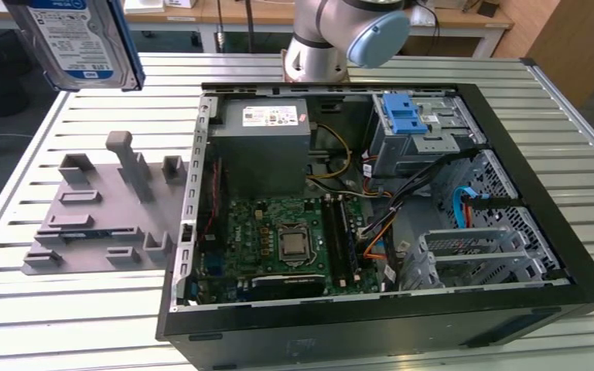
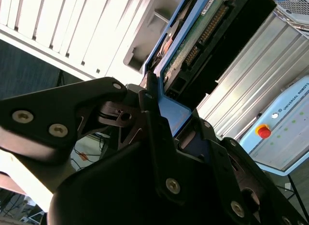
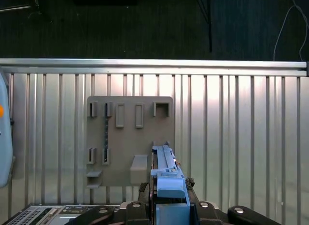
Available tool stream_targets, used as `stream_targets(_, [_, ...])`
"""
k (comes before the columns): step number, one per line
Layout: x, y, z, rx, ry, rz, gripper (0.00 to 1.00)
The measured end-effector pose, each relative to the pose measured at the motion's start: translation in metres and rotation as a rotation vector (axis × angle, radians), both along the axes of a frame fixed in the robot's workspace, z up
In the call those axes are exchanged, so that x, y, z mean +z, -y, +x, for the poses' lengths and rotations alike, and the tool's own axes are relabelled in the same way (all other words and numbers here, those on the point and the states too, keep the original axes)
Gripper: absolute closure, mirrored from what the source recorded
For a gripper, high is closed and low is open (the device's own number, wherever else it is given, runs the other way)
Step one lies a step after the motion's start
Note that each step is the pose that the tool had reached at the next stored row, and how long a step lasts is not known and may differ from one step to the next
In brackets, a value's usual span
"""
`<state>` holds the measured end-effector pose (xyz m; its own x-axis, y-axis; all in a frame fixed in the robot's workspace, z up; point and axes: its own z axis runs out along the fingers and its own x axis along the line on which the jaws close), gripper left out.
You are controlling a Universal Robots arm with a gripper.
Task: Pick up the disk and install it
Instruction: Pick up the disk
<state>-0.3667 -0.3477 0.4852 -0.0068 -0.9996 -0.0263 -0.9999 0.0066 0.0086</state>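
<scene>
Black gripper (image 2: 153, 97), jaws clamped on the blue edge of the disk (image 1: 86, 39), holds it aloft at the exterior view's upper left, above the table (image 1: 70, 104); probably stiff, dense and shock-sensitive, best gripped by its edges.

The bench (image 1: 80, 317) was a slatted silver-metal top. On it lay a grey holder plate (image 1: 96, 209) with upright slots, toward the exterior view's left, and just beside it an open black computer case (image 1: 380, 328), lying on its side.
</scene>
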Motion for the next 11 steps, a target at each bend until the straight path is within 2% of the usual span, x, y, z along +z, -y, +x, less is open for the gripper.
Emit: stream_targets(11, [0.0000,0.0002,0.0039,0.000,0.0000,0.0000,0.64])
